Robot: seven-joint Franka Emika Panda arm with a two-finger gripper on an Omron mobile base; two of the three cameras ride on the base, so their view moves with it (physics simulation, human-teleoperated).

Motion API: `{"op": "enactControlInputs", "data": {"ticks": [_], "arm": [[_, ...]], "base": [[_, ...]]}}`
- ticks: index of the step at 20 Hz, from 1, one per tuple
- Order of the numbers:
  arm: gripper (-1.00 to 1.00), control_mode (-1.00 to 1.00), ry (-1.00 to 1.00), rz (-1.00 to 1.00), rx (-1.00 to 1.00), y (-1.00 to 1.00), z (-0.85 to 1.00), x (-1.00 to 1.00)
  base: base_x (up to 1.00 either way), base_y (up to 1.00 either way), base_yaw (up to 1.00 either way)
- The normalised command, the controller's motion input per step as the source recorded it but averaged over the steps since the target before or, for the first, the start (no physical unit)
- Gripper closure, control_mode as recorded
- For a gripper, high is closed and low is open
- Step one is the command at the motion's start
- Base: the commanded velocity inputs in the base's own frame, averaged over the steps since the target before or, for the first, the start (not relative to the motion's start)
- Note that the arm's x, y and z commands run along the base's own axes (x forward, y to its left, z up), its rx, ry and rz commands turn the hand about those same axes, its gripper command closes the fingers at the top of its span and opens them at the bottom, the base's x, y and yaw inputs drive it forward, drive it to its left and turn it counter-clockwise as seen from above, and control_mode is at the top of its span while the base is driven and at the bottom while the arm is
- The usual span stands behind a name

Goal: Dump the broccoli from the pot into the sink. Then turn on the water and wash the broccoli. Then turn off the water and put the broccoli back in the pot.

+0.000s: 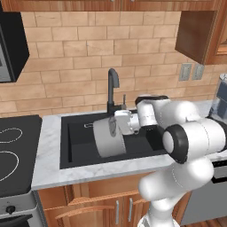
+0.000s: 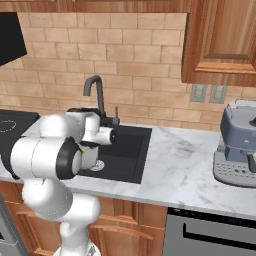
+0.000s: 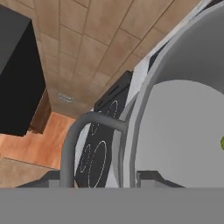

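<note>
grey metal pot (image 1: 107,138) is tipped on its side over the sink (image 1: 73,153), held by the gripper (image 3: 131,181), which is partly closed on its rim next to a loop handle (image 3: 81,135). it looks stiff, smooth and quite heavy, so the rim could slip. the broccoli (image 3: 222,142) is small and light, a green bit inside the pot. the faucet (image 1: 112,91) stands just behind the gripper and could get bumped.

- A home kitchen: a black sink (image 1: 80,150) and dark gooseneck faucet (image 1: 112,88) sit in a white marble counter (image 2: 185,160).
- Tan brick tiles back the wall (image 1: 75,57); wooden cabinets (image 2: 220,40) hang above.
- A black stovetop (image 1: 15,150) and a coffee machine (image 2: 237,145) flank the sink.
</note>
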Motion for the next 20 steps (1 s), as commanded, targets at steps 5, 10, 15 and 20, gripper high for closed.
{"op": "enactControlInputs", "data": {"ticks": [5,10,15,20], "arm": [[1.0,-1.0,-0.11,0.03,0.08,0.31,-0.02,0.04],[1.0,-1.0,-0.12,0.01,0.07,0.06,0.0,0.29],[1.0,-1.0,-0.04,0.01,0.09,0.0,0.0,0.28],[1.0,-1.0,0.0,0.03,0.15,0.0,0.0,0.17]], "base": [[0.0,0.0,0.0],[0.0,0.0,0.0],[0.0,0.0,0.0],[0.0,0.0,0.0]]}}
